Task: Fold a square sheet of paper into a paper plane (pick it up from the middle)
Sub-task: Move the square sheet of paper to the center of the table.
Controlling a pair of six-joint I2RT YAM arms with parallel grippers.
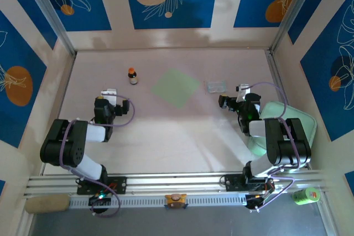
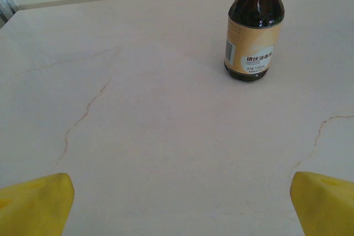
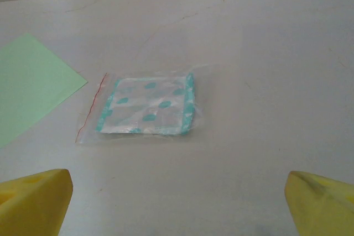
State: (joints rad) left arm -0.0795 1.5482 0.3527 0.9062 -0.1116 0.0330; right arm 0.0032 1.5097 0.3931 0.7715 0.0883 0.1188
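The square sheet of paper (image 1: 176, 87) is pale green and lies flat on the table, turned like a diamond, between the two arms and a little farther back. One corner of it (image 3: 30, 89) shows at the left of the right wrist view. My left gripper (image 1: 110, 93) is to its left, open, with its yellow fingertips (image 2: 34, 203) wide apart over bare table. My right gripper (image 1: 235, 95) stands open to the sheet's right, yellow fingertips (image 3: 321, 203) spread, holding nothing. No folded plane is in view.
A small brown bottle (image 1: 133, 75) with an orange cap stands upright behind my left gripper. A clear plastic packet (image 3: 146, 107) lies flat just ahead of my right gripper. A mint green tray (image 1: 301, 120) sits at the right edge under the right arm. Walls enclose the table.
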